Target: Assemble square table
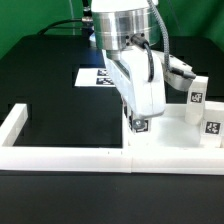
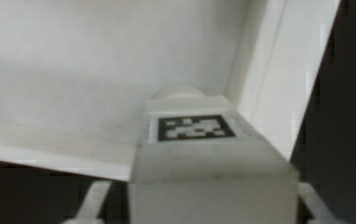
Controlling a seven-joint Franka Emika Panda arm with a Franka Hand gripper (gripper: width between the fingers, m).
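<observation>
Black worktop (image 1: 50, 85) carries the square table (image 1: 165, 135); the end effector (image 1: 138, 122) grips a tagged leg block (image 2: 196, 135) over it.

You have a matte black tabletop (image 1: 50, 85) spread under the whole scene, running dark to the exterior view's left and back. A long low white border wall (image 1: 60, 157) runs across its near side, with a short arm turning back at the exterior view's left end. Farther back lies the flat white marker board (image 1: 92, 77), its printed tags partly hidden.
</observation>
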